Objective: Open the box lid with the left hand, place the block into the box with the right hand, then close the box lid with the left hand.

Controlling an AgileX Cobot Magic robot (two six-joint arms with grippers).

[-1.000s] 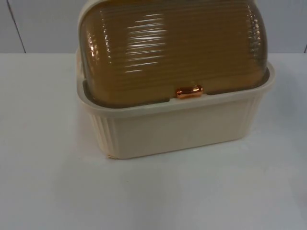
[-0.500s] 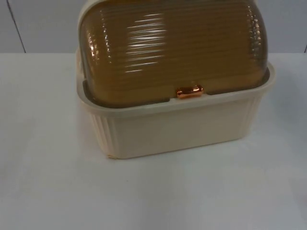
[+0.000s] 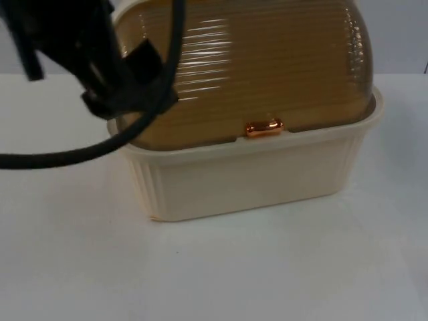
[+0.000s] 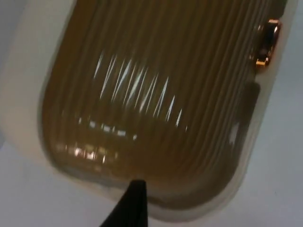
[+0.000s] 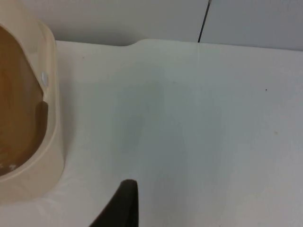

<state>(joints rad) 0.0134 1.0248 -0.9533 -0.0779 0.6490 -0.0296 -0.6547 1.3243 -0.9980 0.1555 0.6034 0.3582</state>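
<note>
Hovering left gripper over closed lid

No readable text, label, brand mark or number appears anywhere: the cream ribbed plastic box, its amber translucent ridged lid and the small copper-coloured handle are all unmarked, as is the white table top.

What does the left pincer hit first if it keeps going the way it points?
Probably the box's ribbed brown lid, short of the copper handle; the left pincer aims straight onto it. Depth is unclear.
</note>
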